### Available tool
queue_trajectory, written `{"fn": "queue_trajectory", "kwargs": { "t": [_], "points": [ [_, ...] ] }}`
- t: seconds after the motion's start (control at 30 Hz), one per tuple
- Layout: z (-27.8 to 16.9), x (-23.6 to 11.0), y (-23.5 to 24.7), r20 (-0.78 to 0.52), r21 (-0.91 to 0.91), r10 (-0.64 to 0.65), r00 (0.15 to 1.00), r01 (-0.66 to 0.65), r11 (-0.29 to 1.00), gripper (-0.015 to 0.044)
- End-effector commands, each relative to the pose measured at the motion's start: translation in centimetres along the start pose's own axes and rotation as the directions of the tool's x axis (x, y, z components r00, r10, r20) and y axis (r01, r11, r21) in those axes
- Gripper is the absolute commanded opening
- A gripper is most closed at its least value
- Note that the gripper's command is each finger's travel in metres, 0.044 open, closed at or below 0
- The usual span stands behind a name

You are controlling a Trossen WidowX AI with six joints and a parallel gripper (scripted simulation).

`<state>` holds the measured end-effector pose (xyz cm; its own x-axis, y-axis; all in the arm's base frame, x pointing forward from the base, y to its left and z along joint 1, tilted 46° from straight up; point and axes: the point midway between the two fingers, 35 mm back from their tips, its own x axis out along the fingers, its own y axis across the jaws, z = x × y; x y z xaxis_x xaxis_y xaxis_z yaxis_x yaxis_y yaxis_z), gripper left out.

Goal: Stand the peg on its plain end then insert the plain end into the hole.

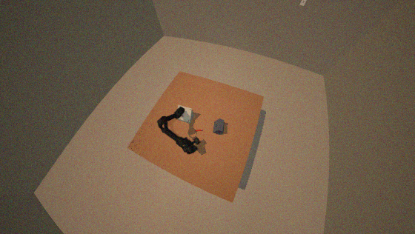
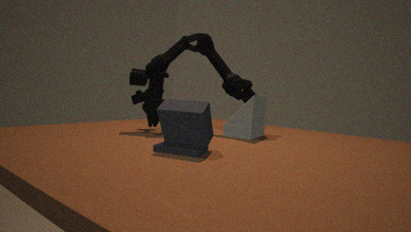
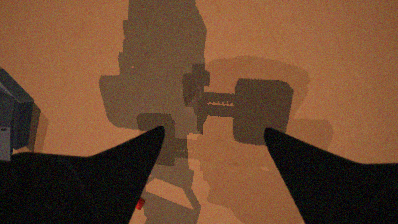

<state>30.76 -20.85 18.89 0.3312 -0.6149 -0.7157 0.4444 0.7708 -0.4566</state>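
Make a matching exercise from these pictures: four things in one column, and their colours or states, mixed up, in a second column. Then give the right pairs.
Things:
1. peg
2. sloped panel
3. gripper
4. table

Colours or states:
A. orange
B. open, holding nothing
C. red, lying on the table
D. dark blue-grey

Pairs: 1-C, 2-D, 3-B, 4-A
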Motion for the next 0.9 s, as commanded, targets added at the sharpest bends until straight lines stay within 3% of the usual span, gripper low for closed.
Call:
{"fn": "queue_trajectory", "kwargs": {
  "t": [0.0, 0.43, 0.87],
  "points": [
    [-0.9, 0.1, 2.7, -0.040, -0.106, 0.014, 0.999, -0.018, 0.994, 0.0440],
    [-4.8, -1.0, 10.9, -0.132, -0.478, -0.006, 0.991, -0.058, 0.876, 0.0440],
    [-9.3, -3.2, 16.5, -0.127, -0.799, -0.093, 0.988, -0.046, 0.599, 0.0440]
  ]
}}
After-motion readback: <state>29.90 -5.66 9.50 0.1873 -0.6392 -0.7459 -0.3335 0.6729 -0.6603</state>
